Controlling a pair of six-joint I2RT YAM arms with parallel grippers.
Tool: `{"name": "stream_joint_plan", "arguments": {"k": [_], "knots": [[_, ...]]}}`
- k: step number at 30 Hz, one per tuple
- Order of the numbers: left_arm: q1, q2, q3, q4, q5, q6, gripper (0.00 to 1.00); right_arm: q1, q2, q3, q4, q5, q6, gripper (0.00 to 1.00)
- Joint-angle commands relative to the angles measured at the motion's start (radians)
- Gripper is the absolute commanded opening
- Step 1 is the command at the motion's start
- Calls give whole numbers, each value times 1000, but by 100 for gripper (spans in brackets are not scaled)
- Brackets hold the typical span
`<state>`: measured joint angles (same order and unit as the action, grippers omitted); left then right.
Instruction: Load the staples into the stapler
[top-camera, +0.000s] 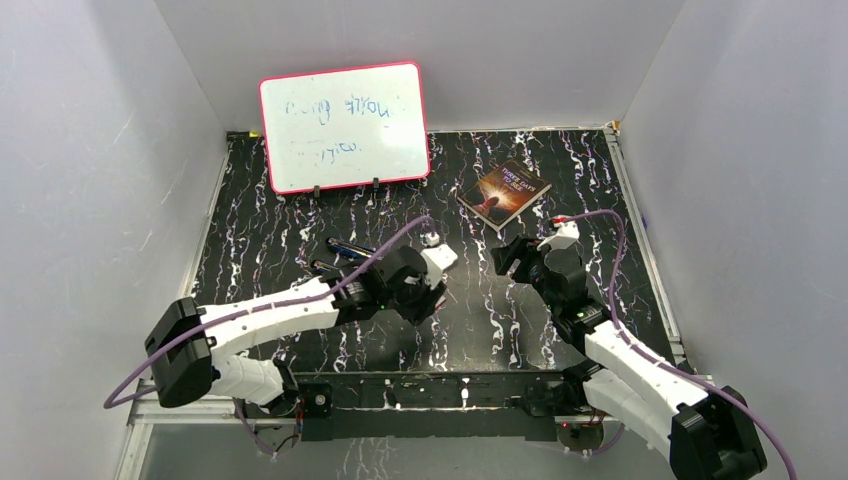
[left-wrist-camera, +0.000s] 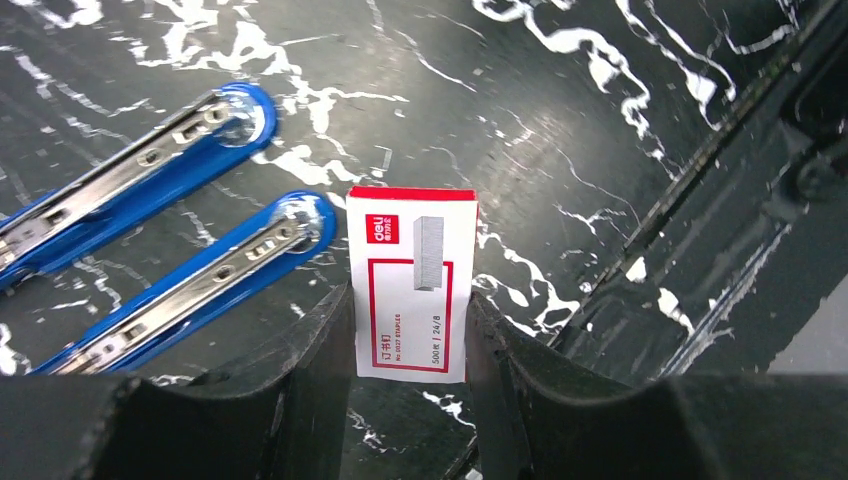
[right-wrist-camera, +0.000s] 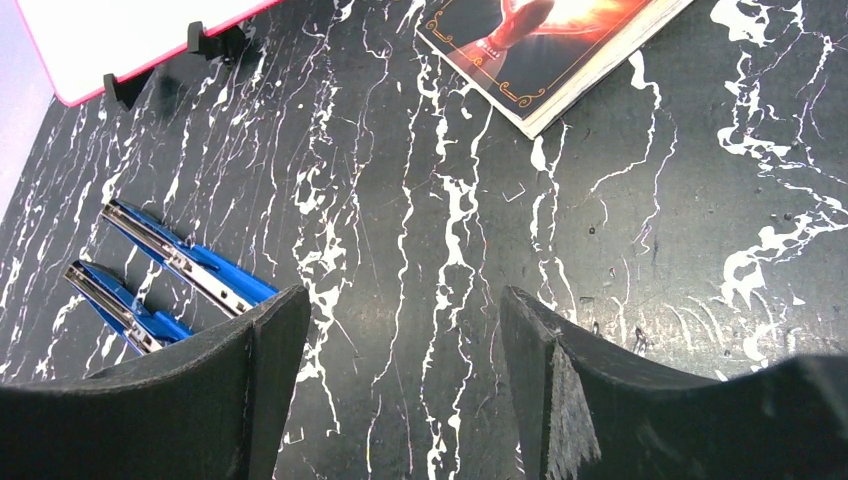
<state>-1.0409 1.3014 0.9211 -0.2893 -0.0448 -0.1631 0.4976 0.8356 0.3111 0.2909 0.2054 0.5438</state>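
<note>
Holds a small white box (left-wrist-camera: 412, 250) with a red label in the left gripper (left-wrist-camera: 410, 305), jaws drawn narrow onto its two long sides; the box is held clear of the black marbled table (left-wrist-camera: 560, 120). Shows the blue stapler (left-wrist-camera: 215, 265) lying opened on the table just left of that box, its two arms side by side, metal channels facing up, the nearer tip just beside the box's top corner. Hangs the right gripper (right-wrist-camera: 400, 300) above bare table to the right of the stapler, jaws spread wide and gripping nothing; shows a book (right-wrist-camera: 540, 50) beyond it and a pink-framed whiteboard (right-wrist-camera: 100, 40) propped at the far left.
</note>
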Motion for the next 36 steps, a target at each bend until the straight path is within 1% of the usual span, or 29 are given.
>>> {"name": "stream_joint_plan", "arguments": {"k": [1, 7, 17, 26, 30, 34, 36], "knots": [[-79, 22, -29, 39, 9, 68, 27, -4, -20, -1, 33, 9, 26, 77], [-98, 73, -36, 44, 65, 160, 28, -5, -30, -7, 25, -4, 40, 78], [-105, 204, -33, 28, 75, 263, 32, -5, -35, -11, 19, -7, 41, 77], [-105, 306, 26, 57, 102, 350, 35, -4, -38, -27, 21, -5, 47, 78], [-105, 345, 53, 74, 89, 393, 36, -4, -62, -37, 9, 18, 46, 78], [-105, 378, 88, 84, 97, 423, 39, -4, -83, -46, -10, 52, 53, 78], [-105, 387, 97, 84, 92, 427, 45, -4, -93, -51, -24, 76, 56, 78]]}}
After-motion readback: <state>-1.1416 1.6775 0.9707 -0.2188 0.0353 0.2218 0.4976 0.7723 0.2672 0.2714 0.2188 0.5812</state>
